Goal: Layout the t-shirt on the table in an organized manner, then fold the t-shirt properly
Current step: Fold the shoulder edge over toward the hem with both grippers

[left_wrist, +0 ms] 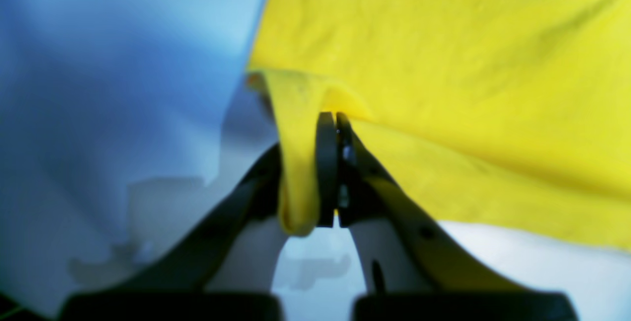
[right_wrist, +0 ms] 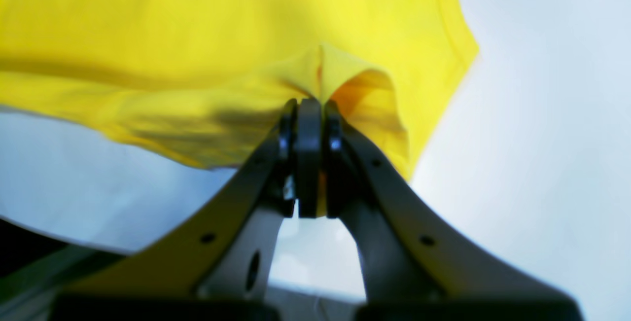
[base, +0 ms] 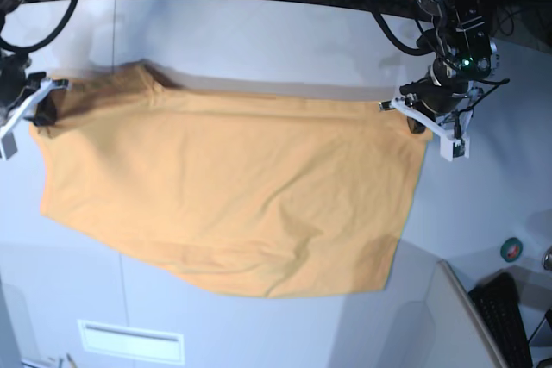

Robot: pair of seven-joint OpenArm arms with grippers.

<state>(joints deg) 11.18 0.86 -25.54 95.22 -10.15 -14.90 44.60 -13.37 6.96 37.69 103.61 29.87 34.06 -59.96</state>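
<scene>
**Shirt pinched at two corners over the worktop**

The shirt (base: pixel 233 187) lies spread across the middle of the worktop (base: pixel 285 40), its far edge drawn nearly straight between the two arms. The left end effector (left_wrist: pixel 336 124) is pressed together on a bunched fold at the shirt's far corner on the base view's right. The right end effector (right_wrist: pixel 308 109) pinches a similar fold at the far corner on the opposite side. The near hem sags in a curve toward the worktop's front edge, with soft wrinkles across the cloth.
</scene>
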